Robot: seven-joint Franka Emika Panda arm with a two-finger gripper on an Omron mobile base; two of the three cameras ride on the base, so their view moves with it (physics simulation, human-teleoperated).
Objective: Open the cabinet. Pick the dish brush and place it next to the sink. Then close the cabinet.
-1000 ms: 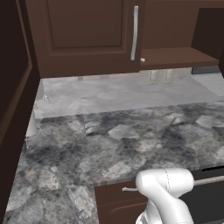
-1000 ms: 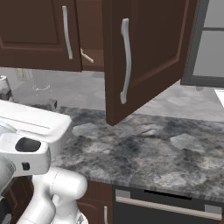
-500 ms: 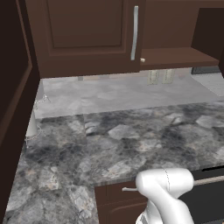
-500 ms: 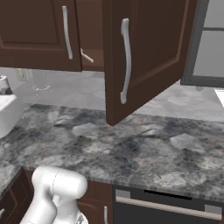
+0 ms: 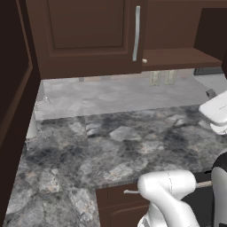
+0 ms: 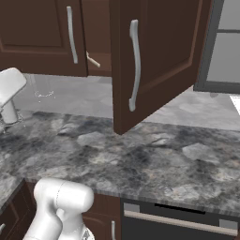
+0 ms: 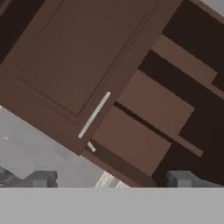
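Above the grey marbled bench [image 6: 154, 159], the dark brown cabinet [image 6: 42, 37] hangs with its right door [image 6: 159, 56] swung out toward me, its long silver handle [image 6: 134, 65] upright on the face that juts over the stone. Its left door [image 5: 86, 35] sits shut, handle [image 5: 136, 33] vertical near its right edge, and beside it the open half shows a bare brown shelf [image 5: 177, 57]. From my hand's tilted view the shut door [image 7: 83, 57] runs diagonally, with stepped shelves [image 7: 144, 109] of the open half just beside it. A small pale peg-like piece [image 6: 93, 61] sticks out at the shelf edge next to the shut door; what it is I cannot tell. My pincer [image 7: 111, 179] points up at the cabinet, its two dark fingertips [image 7: 41, 178] standing well apart with nothing between them. I cannot make out the dish brush on the shelves. A thin faucet outline [image 6: 43, 91] shows at the far left of the bench. Below the bench front, a black dishwasher [image 6: 183, 220] carries a wide bar.
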